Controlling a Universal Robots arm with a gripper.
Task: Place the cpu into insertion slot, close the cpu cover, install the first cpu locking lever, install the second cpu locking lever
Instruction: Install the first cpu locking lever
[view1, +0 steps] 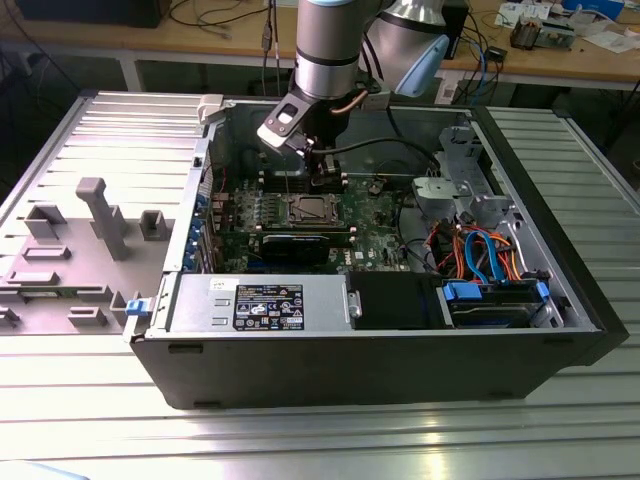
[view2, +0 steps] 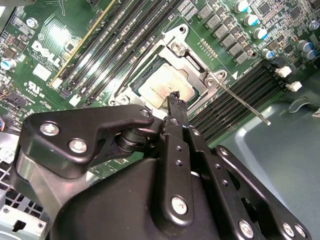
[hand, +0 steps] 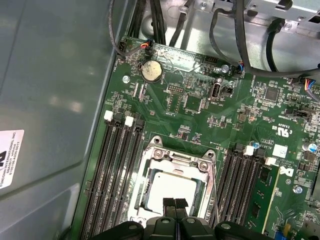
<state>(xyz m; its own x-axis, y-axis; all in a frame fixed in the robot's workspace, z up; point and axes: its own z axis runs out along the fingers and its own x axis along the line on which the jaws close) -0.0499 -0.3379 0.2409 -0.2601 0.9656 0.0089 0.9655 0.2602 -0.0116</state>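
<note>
The cpu (hand: 170, 186) (view2: 162, 82) lies flat in the insertion slot (view1: 311, 209) on the green motherboard (hand: 200, 115), its silvery top showing. The cpu cover (hand: 172, 160) (view2: 186, 50) lies down around it as a silver frame, so the slot's contact field is hidden. A thin metal locking lever (view2: 245, 104) sticks out sideways from the socket's corner over the memory slots. My gripper (hand: 175, 203) (view2: 175, 97) (view1: 322, 175) hangs just above the socket's edge. Its black fingertips are shut together with nothing between them.
Rows of black memory slots (hand: 117, 170) flank the socket on both sides. The case's grey wall (hand: 50, 100) stands close beside them. A graphics card (view1: 295, 245), the power supply (view1: 260, 303) and bundled cables (view1: 480, 250) fill the rest of the case.
</note>
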